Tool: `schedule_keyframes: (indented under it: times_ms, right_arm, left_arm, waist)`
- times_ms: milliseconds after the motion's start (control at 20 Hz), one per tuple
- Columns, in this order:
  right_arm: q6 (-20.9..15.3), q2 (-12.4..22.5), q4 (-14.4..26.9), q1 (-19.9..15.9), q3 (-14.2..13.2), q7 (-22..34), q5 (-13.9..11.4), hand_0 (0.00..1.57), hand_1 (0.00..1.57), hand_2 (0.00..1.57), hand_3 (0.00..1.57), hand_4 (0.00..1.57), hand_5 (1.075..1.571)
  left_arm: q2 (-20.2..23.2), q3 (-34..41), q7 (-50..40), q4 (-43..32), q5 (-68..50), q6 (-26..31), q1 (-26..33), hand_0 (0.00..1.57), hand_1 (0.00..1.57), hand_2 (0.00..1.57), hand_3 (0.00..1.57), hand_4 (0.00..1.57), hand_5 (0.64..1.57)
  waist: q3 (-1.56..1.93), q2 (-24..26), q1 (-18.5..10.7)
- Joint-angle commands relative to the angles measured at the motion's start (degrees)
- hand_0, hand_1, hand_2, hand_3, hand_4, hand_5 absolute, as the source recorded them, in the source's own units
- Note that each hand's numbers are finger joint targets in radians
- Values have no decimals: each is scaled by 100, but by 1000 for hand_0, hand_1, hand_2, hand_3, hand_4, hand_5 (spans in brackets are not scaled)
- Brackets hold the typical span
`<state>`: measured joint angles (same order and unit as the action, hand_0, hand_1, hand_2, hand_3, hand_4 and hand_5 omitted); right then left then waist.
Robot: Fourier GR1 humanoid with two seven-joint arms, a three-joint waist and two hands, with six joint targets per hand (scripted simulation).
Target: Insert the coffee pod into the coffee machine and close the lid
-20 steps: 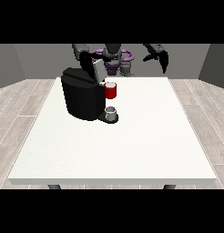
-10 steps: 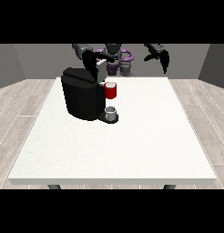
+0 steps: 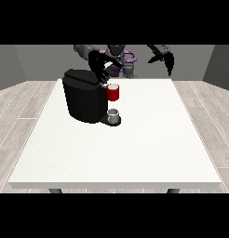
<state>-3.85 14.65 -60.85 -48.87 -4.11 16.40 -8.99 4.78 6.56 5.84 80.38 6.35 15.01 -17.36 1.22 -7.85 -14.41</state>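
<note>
Table: we see a large white table [image 3: 135, 148] filling most of the front view, with the robot small behind its far edge.
Coffee machine: a black coffee machine [image 3: 84, 97] stands on the table's far part, towards the view's left.
Red thing: a red thing at the machine [image 3: 113, 92] sits at its front, on the side nearer the table's middle.
Grey thing: a small grey thing [image 3: 114, 114] rests on the machine's base, directly below the red thing; we cannot tell whether it is the coffee pod.
Hand at the view's left: this black hand [image 3: 98, 65] hangs just above the machine's top, close to the red thing; we cannot tell how its fingers lie or whether it holds anything.
Hand at the view's right: this black hand [image 3: 165, 56] is raised above the table's far edge, well apart from the machine, its fingers straight and pointing downward, holding nothing.
</note>
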Motion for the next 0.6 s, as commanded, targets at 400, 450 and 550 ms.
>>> schedule_keyframes:
  times_ms: [400,450,550]
  right_arm:
    - [68,-38,-728,-819,211,249,-194,0,0,0,0,0,1571]
    - [189,62,-858,-815,194,279,-156,0,0,0,0,53,1571]
    - [104,137,-1002,-987,169,542,-238,0,0,0,0,0,1571]
  left_arm:
    - [-12,-199,111,-29,-83,288,-388,0,0,0,0,368,1571]
    - [-60,-180,187,-101,-30,178,-414,0,0,0,0,365,1571]
    - [-55,-299,230,-72,-12,291,-571,0,0,0,0,426,1571]
  waist:
    - [-121,-381,-1145]
    - [-121,-497,-1044]
    - [-122,-626,-1328]
